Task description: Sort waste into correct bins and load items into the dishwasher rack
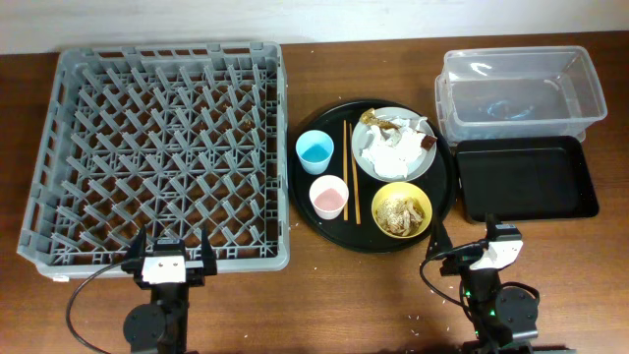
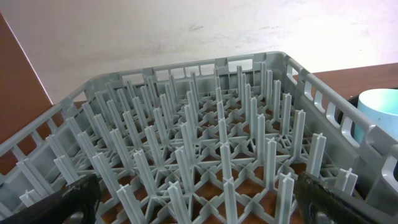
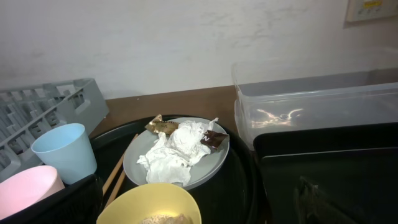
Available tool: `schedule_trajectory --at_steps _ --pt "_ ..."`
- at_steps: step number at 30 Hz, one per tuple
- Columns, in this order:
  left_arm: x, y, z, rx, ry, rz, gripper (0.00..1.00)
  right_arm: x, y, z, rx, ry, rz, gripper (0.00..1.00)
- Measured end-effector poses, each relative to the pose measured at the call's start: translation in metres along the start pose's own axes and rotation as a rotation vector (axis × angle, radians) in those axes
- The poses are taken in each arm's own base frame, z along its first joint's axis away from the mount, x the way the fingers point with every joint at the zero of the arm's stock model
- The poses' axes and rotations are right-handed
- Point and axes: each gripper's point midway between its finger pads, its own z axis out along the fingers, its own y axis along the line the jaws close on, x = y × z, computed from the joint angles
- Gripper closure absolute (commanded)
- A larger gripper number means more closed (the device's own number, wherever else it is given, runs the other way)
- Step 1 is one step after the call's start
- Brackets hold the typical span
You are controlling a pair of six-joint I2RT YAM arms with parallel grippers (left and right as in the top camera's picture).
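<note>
The grey dishwasher rack [image 1: 157,147] [image 2: 205,130] fills the left and holds nothing. On a round black tray [image 1: 366,218] are the blue cup [image 1: 315,150] [image 3: 64,150], pink cup [image 1: 328,197] [image 3: 28,186], chopsticks [image 1: 350,167] and a yellow bowl [image 1: 377,218] [image 3: 149,200] of rice bits [image 1: 401,211]. There is also a grey plate [image 1: 398,175] [image 3: 214,163] bearing white napkins [image 1: 388,147] [image 3: 177,149] and a brown wrapper [image 1: 428,141] [image 3: 213,138]. My left gripper [image 1: 169,244] [image 2: 202,202] is open at the rack's near edge. My right gripper [image 1: 462,239] [image 3: 189,202] is open and empty, just right of the bowl.
The clear tub [image 1: 511,57] [image 3: 311,99] stands at the back right. The shallow black tray [image 1: 526,182] [image 3: 329,162] lies in front of it. A light wall runs behind the brown table.
</note>
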Motion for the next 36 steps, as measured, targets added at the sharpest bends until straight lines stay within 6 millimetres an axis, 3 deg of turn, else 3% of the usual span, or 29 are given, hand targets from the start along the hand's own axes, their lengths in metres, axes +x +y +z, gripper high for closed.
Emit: schedule_trajectory --at_steps 26,32,34,36 --pt "0.0 0.0 0.0 0.0 0.0 0.0 0.01 0.0 -0.002 0.0 0.01 -0.002 -0.084 0.01" --pt "0.0 0.0 0.0 0.0 0.0 0.0 0.01 0.001 0.029 -0.003 -0.169 0.005 -0.088 0.02" --pt "0.0 0.0 0.0 0.0 0.0 0.0 0.01 -0.013 0.036 -0.006 -0.197 -0.014 -0.091 0.02" --pt "0.0 0.0 0.0 0.0 -0.001 0.0 0.01 -0.052 0.048 -0.011 -0.239 -0.036 -0.106 0.01"
